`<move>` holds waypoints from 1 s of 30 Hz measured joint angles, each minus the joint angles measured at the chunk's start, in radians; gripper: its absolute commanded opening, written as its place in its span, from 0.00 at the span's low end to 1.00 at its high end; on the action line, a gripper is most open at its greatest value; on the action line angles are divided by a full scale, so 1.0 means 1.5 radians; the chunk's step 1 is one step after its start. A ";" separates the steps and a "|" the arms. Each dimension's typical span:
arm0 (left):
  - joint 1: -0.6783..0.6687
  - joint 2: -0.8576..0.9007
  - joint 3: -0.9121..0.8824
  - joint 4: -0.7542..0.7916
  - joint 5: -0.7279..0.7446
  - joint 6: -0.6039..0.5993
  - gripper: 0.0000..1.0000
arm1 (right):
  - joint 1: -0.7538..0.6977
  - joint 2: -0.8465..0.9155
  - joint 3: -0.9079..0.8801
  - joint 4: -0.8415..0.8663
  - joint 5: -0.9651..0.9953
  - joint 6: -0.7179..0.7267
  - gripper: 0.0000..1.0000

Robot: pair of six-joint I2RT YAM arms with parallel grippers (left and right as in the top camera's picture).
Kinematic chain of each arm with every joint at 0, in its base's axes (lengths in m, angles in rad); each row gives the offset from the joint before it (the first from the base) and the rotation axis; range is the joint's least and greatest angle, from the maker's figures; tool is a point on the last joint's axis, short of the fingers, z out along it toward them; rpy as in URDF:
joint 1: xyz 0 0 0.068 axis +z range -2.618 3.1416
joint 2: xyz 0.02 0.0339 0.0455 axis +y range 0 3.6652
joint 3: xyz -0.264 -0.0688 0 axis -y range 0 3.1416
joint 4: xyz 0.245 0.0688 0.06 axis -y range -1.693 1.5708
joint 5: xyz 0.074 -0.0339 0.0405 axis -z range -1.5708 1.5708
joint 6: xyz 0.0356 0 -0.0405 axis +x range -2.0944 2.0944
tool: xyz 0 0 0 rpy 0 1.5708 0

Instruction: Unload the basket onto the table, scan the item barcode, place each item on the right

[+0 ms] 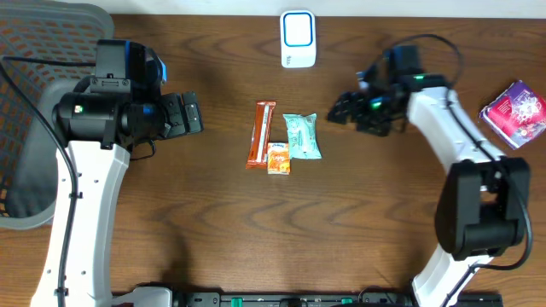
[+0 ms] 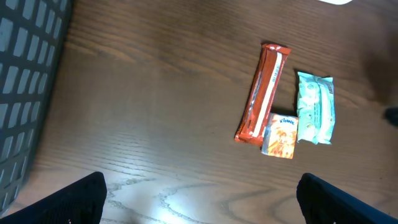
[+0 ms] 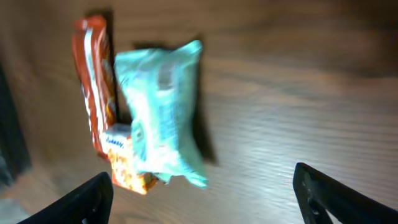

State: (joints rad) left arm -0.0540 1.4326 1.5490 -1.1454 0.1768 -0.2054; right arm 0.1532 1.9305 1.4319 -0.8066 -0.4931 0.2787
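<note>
Both my jaws stand apart, empty; the teal pack (image 3: 165, 106) looks light, soft, slippery, so I'd pinch across its narrow middle.

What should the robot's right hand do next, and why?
Probably move the right gripper forward, toward the teal pack. Its jaws stand open and empty, and the pack lies flat on the table beside the orange bar.
</note>
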 measured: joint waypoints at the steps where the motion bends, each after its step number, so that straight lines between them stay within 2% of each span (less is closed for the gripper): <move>1: 0.000 0.000 0.000 0.000 0.000 0.000 0.98 | 0.014 0.000 -0.003 0.003 0.009 0.002 0.79; 4: 0.000 0.000 0.000 0.000 0.000 0.000 0.98 | 0.047 0.000 -0.020 0.027 0.028 0.024 0.62; 14: 0.000 0.000 0.000 0.000 0.000 0.000 0.98 | 0.098 0.000 -0.108 0.176 0.051 0.104 0.64; 18: 0.000 0.000 0.000 0.000 0.000 0.000 0.98 | 0.110 0.000 -0.163 0.245 0.068 0.141 0.58; 21: 0.000 0.000 0.000 0.000 0.000 0.000 0.98 | 0.111 -0.001 -0.209 0.311 0.069 0.161 0.44; 22: 0.000 0.000 0.000 0.000 0.000 0.000 0.98 | 0.111 -0.004 -0.218 0.329 0.069 0.166 0.36; 24: 0.000 0.000 0.000 0.000 0.000 0.000 0.98 | 0.111 -0.006 -0.233 0.354 0.067 0.171 0.11; 25: 0.000 0.000 0.000 0.000 0.000 0.000 0.98 | 0.111 -0.007 -0.237 0.361 0.062 0.174 0.03; 30: 0.000 0.000 0.000 0.000 0.000 0.000 0.98 | 0.114 -0.018 -0.239 0.360 0.060 0.158 0.01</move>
State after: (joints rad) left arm -0.0540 1.4326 1.5490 -1.1454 0.1768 -0.2054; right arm 0.3248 1.9030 1.0740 -0.2661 -0.4026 0.5156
